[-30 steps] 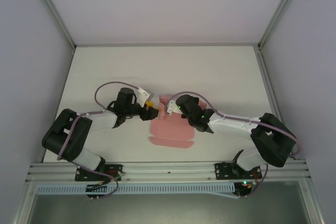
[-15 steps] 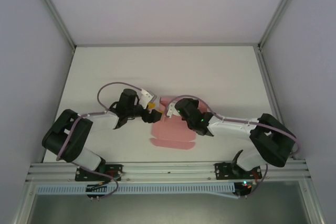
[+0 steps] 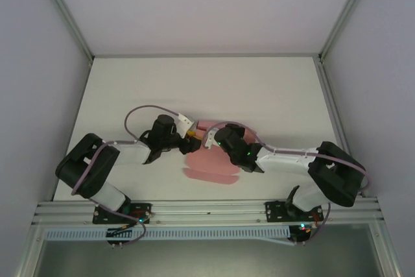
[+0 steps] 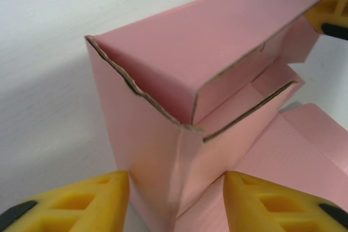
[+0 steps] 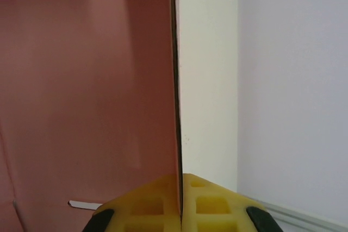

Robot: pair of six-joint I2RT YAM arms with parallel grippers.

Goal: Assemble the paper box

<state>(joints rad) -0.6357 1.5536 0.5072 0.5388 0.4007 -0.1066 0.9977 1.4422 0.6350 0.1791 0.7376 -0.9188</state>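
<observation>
**A:** The left gripper [image 4: 176, 188] straddles the near corner of the box [image 4: 179, 52], with one yellow finger on each side of it. I cannot tell whether the pads are pressing the card or only flanking it.

**B:** And the other one?

**A:** The right gripper [image 5: 180, 191] is clenched on a thin edge of the box wall. In its wrist view the card edge runs straight down between the two pads.

**B:** Where is the box?

**A:** On the table [image 3: 130, 85], between the two arms and towards their bases. It is half raised. The walls stand up with the top open, and a flap [image 4: 310, 139] lies flat on the table on the near side.

**B:** What could go wrong from here?

**A:** Mainly the corner, I think. The seam there gapes and the walls look unlocked. A squeeze across that fold could crease the thin card or push the walls over into a slant.

**B:** Because the card is so light?

**A:** Yes, and because the right gripper has the far end pinned. If the arms pull apart or twist against each other, the wall could buckle or tear at a crease.

**B:** Anything else?

**A:** If the left pads close too low, they might catch the flap as well as the wall and fold it the wrong way. If the right grip lets go too soon, the raised walls may spring down flat.
</observation>
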